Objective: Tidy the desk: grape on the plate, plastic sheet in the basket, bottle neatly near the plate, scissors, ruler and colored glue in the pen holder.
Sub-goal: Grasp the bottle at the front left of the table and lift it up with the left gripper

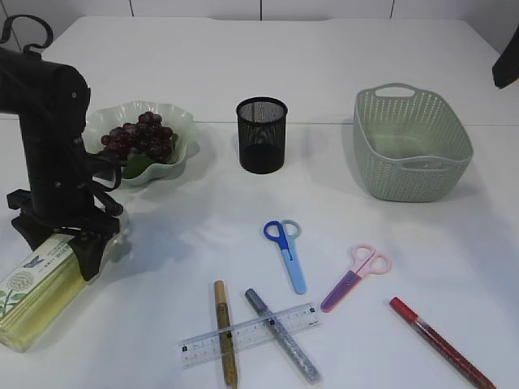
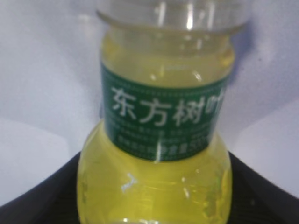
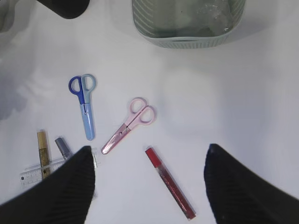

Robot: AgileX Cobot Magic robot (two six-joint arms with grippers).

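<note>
The bottle (image 1: 36,296) lay on its side at the table's left edge, below the plate (image 1: 182,134) of grapes (image 1: 139,138). The left gripper (image 1: 85,243) had its jaws around the bottle near the neck end, not yet gripping it. Full of yellow liquid, it looked heavy and slick, so a hold at the narrow waist seemed safest. The right gripper (image 3: 149,186) hung open above the scissors (image 3: 128,126).

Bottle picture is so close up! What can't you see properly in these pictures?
- Bottle: left wrist view cuts off its cap and bottom; small label print is blurred.
- Left end effector: exterior view, the arm hides whether it touches the bottle.
- Basket: right wrist view, top edge cuts it off; the inside is murky.
- Ruler: exterior view, markings too small.
- Red glue pen: its tip meets the bottom edge.
</note>
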